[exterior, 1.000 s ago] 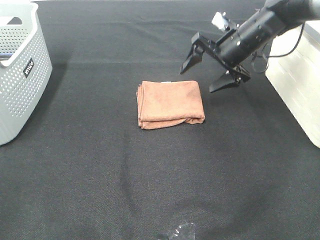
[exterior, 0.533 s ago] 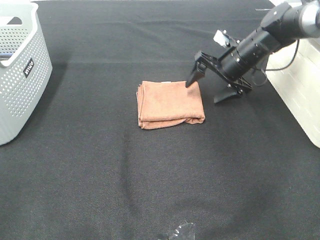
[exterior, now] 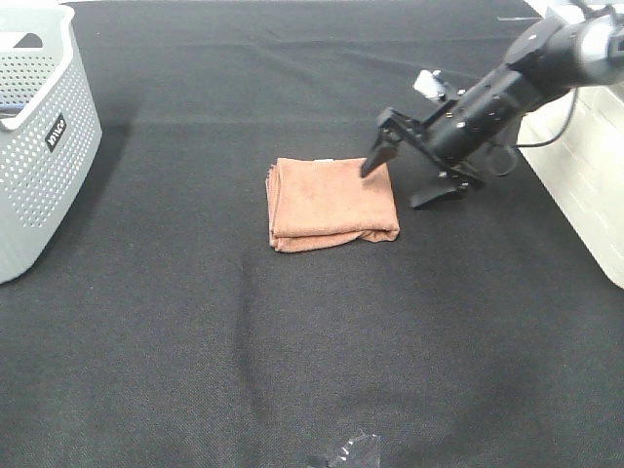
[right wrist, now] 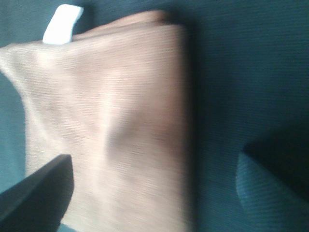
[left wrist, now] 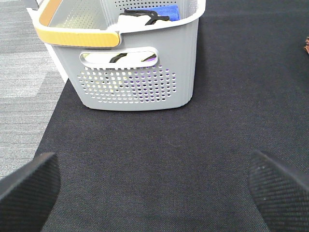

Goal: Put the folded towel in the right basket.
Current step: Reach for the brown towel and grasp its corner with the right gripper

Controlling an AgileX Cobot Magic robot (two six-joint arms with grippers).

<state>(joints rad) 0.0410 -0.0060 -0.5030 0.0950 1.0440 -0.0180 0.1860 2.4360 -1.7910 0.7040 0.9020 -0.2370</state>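
The folded brown towel (exterior: 331,203) lies flat in the middle of the black table. My right gripper (exterior: 394,186) is open and low at the towel's right edge: one finger is over its far right corner, the other over the cloth beside it. In the right wrist view the towel (right wrist: 111,125) with its white tag (right wrist: 62,23) fills only the left part of the space between the fingertips (right wrist: 34,193). The white right basket (exterior: 585,195) stands at the right edge, partly out of frame. My left gripper (left wrist: 154,193) is open and empty, out of the exterior view.
A grey perforated basket (exterior: 39,146) stands at the far left; the left wrist view shows it (left wrist: 140,82) holding several items, with an orange handle. A crumpled clear scrap (exterior: 346,453) lies at the front edge. Black cloth (exterior: 195,341) covers the table.
My right gripper has come down and in, from above and behind the towel to its right edge, still open. The towel has not moved.
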